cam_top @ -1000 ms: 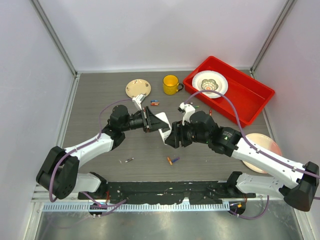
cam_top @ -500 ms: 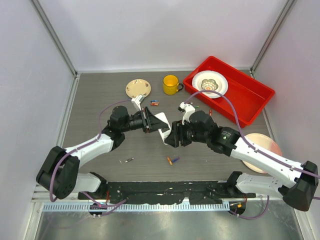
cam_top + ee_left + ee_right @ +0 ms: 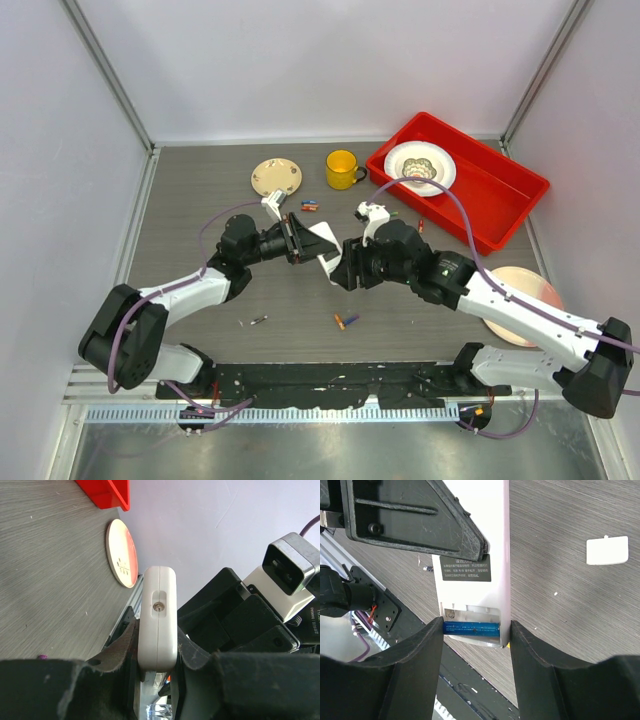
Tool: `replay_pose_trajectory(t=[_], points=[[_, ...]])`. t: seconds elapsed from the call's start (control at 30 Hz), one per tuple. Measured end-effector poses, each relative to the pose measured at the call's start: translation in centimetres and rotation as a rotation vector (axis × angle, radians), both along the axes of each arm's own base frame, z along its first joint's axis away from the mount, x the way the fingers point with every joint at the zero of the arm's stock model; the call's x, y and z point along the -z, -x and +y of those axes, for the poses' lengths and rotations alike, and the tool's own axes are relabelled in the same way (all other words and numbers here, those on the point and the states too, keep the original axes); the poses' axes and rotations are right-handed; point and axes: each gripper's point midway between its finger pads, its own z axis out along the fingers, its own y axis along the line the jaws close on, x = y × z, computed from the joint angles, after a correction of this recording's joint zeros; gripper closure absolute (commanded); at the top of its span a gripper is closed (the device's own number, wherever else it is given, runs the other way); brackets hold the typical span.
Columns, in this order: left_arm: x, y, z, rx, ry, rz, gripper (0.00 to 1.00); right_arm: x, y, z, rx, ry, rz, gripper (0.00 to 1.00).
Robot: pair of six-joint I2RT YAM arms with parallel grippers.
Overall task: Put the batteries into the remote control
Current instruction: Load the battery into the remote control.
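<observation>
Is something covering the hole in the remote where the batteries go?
No. The remote has its battery bay open; a white cover lies apart on the table. One blue battery sits inside, and the slot beside it looks empty.

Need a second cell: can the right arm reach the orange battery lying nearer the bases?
Probably yes. The orange battery lies in the open just short of the right gripper, with nothing over it. But its fingers flank the remote control, so it must back off first.
</observation>
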Motion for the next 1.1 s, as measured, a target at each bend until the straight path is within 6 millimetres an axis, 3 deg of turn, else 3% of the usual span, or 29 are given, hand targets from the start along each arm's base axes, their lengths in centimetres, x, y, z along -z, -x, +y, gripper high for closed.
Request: replay_pose_trajectory(t=[0.57, 1.1], points=[[-0.12, 0.09, 0.03, 0.000, 0.011, 0.003, 1.00, -0.33, 0.18, 0.07, 0.001, -0.029, -0.004, 0.39], [0.63, 0.37, 0.15, 0.004, -0.024, 0.008, 1.00, 0.13, 0.43, -0.47, 0.024, -0.022, 0.032, 0.25]])
